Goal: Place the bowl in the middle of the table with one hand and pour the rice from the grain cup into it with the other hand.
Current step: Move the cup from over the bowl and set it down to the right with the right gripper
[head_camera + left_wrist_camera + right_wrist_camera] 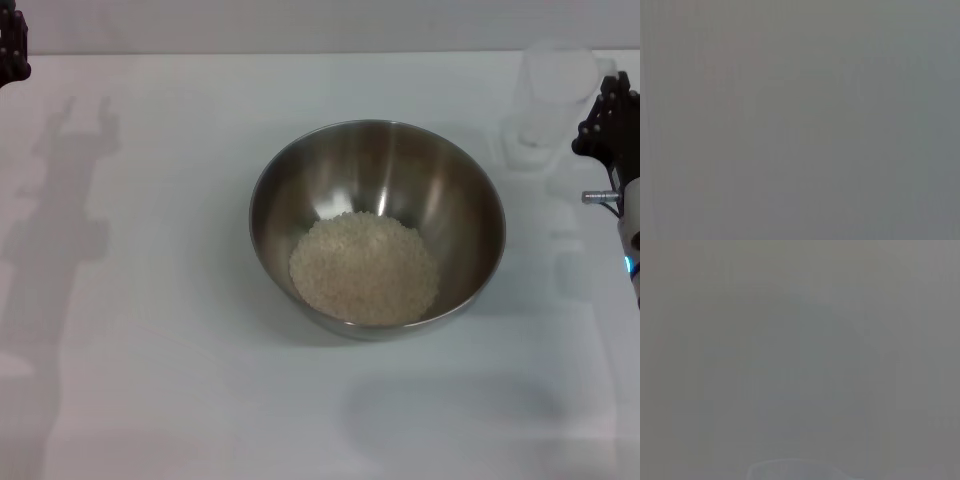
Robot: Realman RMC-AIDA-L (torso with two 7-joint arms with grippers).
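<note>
One small clear plastic grain cup [553, 97] is at the white worktop's [150, 380] far right corner, just by the right tool [606, 122], grip unclear; the left tool [12, 48] is parked at the far left corner, grip unclear too.

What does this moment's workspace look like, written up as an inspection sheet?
Surface: white table, with arm shadows on its left side.
Bowl: steel bowl sits upright near the middle of the table.
Rice: a pile of rice lies in the bowl's bottom.
Cup: clear cup is at the far right, looks empty, apart from the bowl.
Clutter: nothing seen.
Left claw: left claw at the far left corner, mostly out of view.
Right claw: right claw at the right edge, next to the cup; contact cannot be told.
Cables: a short dark cable on the right arm.
Surroundings: pale wall strip behind the table; both wrist views show only grey blur.
</note>
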